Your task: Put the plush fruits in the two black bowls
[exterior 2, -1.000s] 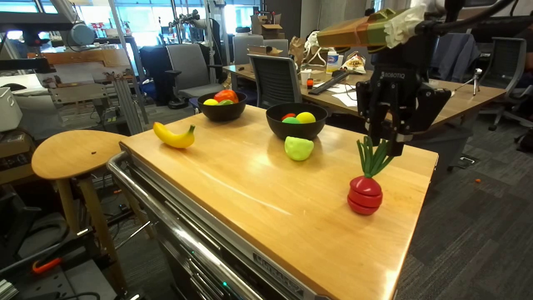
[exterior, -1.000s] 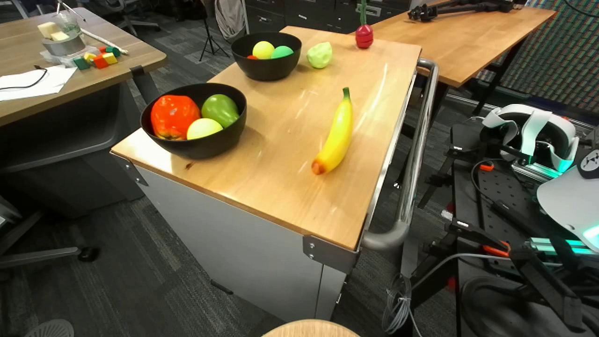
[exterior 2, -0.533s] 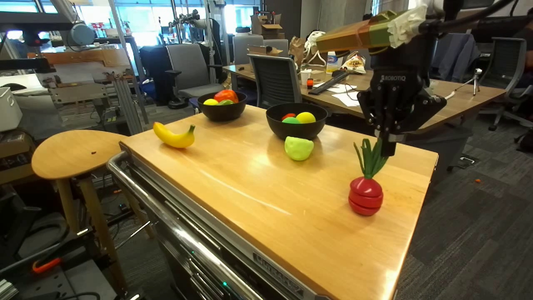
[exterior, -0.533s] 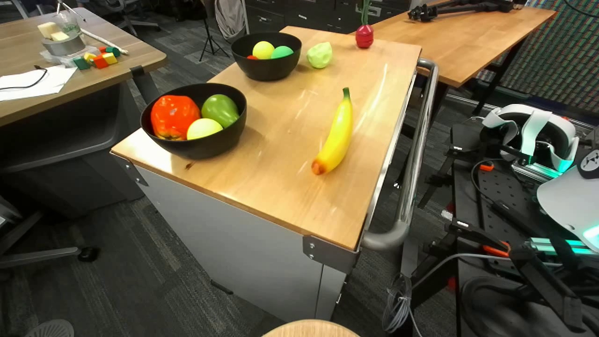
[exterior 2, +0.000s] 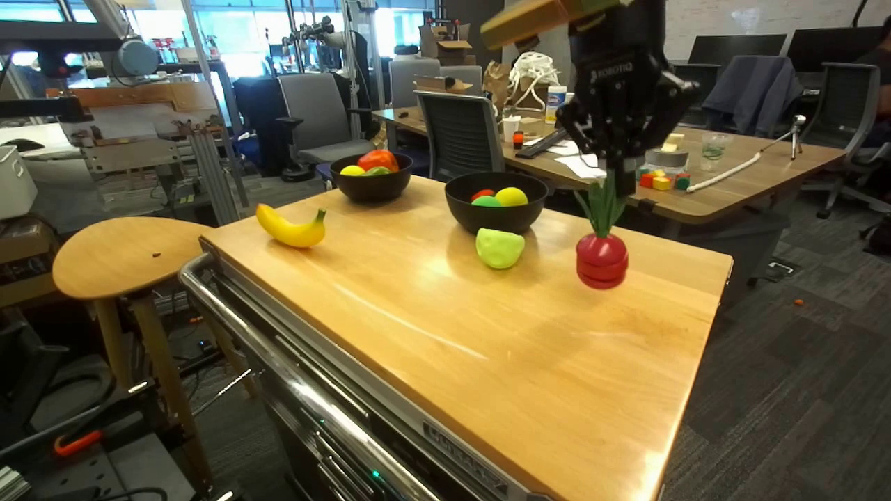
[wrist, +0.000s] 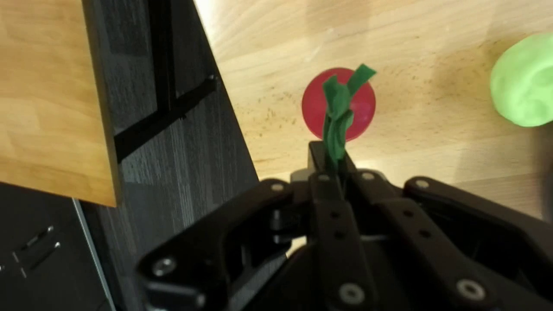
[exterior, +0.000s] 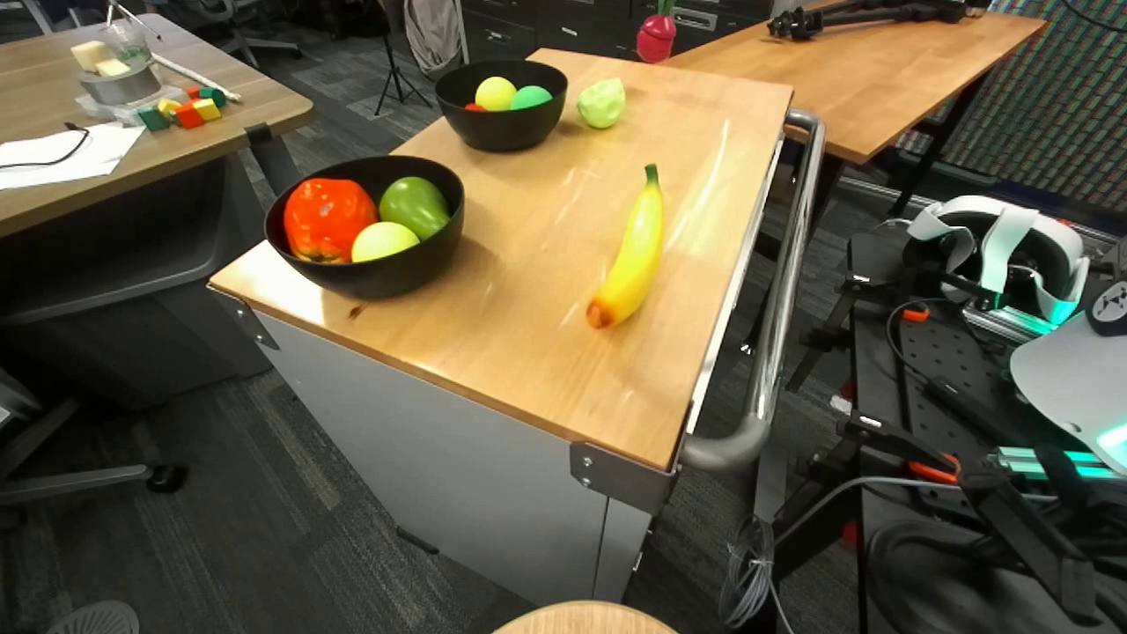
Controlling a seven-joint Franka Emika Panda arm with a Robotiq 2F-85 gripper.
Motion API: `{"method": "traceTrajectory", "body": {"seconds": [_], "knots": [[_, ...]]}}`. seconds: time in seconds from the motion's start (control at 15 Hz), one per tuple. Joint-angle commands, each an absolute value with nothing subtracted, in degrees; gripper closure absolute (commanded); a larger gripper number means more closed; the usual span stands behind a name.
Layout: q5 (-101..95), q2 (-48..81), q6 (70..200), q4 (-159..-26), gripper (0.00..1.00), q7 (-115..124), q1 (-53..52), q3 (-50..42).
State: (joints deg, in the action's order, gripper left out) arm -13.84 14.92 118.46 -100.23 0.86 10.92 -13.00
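Red radish point(exterior 2: 602, 261): one, glossy, with green leaves point(wrist: 338, 114); hanging roughly upright, clear of the wooden top point(exterior: 546, 370); outside both bowls; shown in all three views;
Gripper point(wrist: 332, 162): black, pointing down; clenched on the green leaves, jaws drawn nearly together around them;
Corner bowl point(exterior: 396, 277): black, round, standing near a corner of the wooden top; contents, three: red-orange fruit point(exterior: 328, 220), dark green fruit point(exterior: 416, 208), pale yellow fruit point(exterior: 385, 240);
Neighbouring bowl point(exterior: 502, 132): black, round, along the same side of the wooden top; contents, three: yellow ball point(exterior: 496, 94), green ball point(exterior: 530, 98), red piece point(exterior: 475, 107), the last mostly hidden;
Pale green piece point(exterior 2: 500, 248): one, lumpy; on the wooden top, just beside the neighbouring bowl; in the wrist view, at the right edge, partly cut off;
Banana point(exterior: 632, 255): one, yellow, green stem, brownish tip; lying on the wooden top well apart from both bowls, toward the side with the metal rail point(exterior: 784, 299);
Stool point(exterior 2: 129, 254): round wooden seat, near one end of the wooden top.
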Motion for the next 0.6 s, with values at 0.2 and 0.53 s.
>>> {"method": "traceTrajectory", "body": {"seconds": [0.2,0.53], "knots": [[-22.16,-7.61,123.72,-115.14,0.98,-3.38,7.5,-9.13],[-22.84,-16.91,126.93,-121.57,0.99,-5.14,4.09,-3.21]]}}
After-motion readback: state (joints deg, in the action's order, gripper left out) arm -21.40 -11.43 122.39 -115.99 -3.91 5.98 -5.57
